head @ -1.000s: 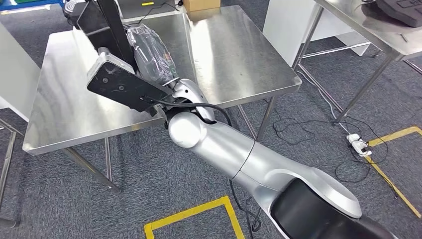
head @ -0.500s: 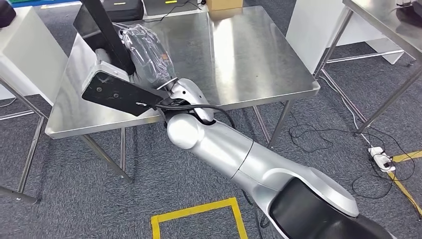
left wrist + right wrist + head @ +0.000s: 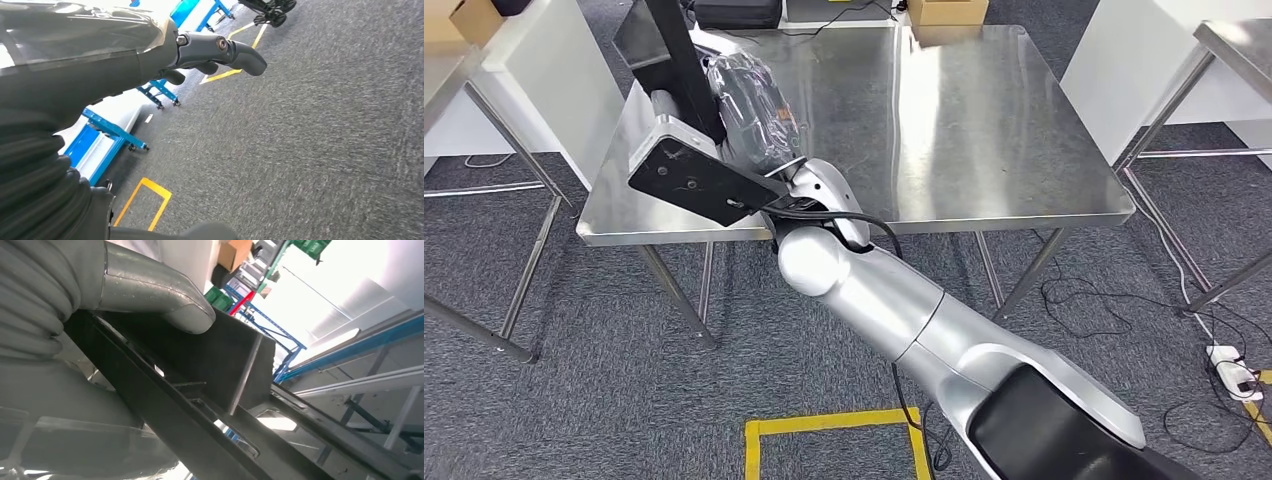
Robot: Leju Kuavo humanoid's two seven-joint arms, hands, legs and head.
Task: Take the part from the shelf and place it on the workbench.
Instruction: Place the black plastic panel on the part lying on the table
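My right hand point(image 3: 752, 112), wrapped in a clear plastic cover, grips the part point(image 3: 692, 180), a black metal piece with a flat plate and a long upright bar. It hangs over the left side of the steel workbench point(image 3: 964, 130). In the right wrist view the grey thumb point(image 3: 150, 290) presses on the black part point(image 3: 210, 390), which runs across the picture. My left hand point(image 3: 200, 52) hangs above the grey carpet with nothing in it, its dark fingers loosely apart.
A cardboard box point(image 3: 946, 10) sits at the workbench's far edge. Other steel tables stand at the left point(image 3: 449, 75) and far right point(image 3: 1236, 40). A yellow taped square point(image 3: 824, 425) marks the carpet near me. A power strip point(image 3: 1229, 362) and cables lie at the right.
The whole picture has shifted right as the camera turned, so the workbench now sits more centred. My right hand still holds the part at about the same place in view.
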